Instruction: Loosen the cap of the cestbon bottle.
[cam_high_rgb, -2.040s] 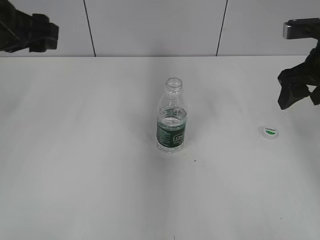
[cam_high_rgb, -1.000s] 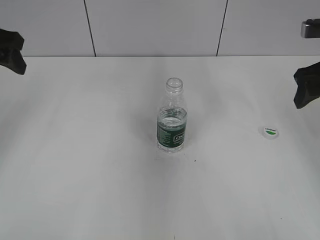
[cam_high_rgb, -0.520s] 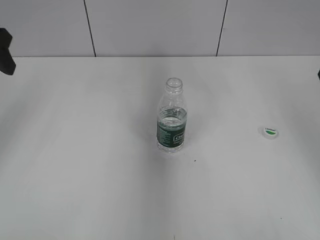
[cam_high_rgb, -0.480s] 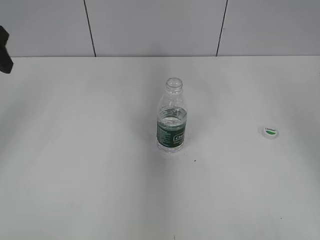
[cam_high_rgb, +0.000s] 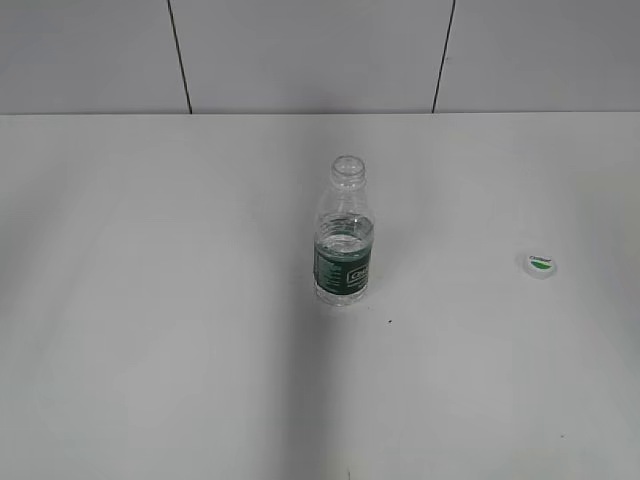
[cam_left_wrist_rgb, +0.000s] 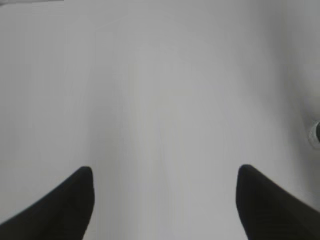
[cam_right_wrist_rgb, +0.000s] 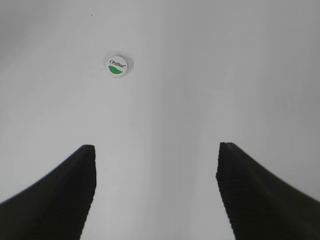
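Between the two dark fingers (cam_right_wrist_rgb: 50, 195) of the right gripper (cam_right_wrist_rgb: 155, 192) lies only bare tabletop (cam_right_wrist_rgb: 200, 75); they are spread wide and pinch nothing. Ahead of them and a little to their left in the right wrist view rests the cap (cam_right_wrist_rgb: 117, 66), flat on the tabletop with its green mark and lettering facing up, well apart from both fingertips.

The left gripper (cam_left_wrist_rgb: 165, 200) shows the same posture: its fingers (cam_left_wrist_rgb: 60, 205) stand wide apart over empty white surface, holding nothing. At the far right edge of the left wrist view a small rounded, pale shape is just visible; it may be part of the cestbon bottle, but it is too cropped and blurred to tell.

Seen from the exterior view, neither arm is in frame. The cestbon bottle (cam_high_rgb: 344, 240) stands upright near the middle of the tabletop, its long axis vertical, its neck open and uncapped, with water filling roughly the lower half behind the dark green label. The cap (cam_high_rgb: 541, 264) sits well to the bottle's right, on the side where the right arm works.

Judged from this layout, the loosening is already done, and more: the cap is fully off rather than merely slackened. If anything further were asked of the cap, the right arm looks the nearer, with a reach forward and slightly leftward from its fingers.
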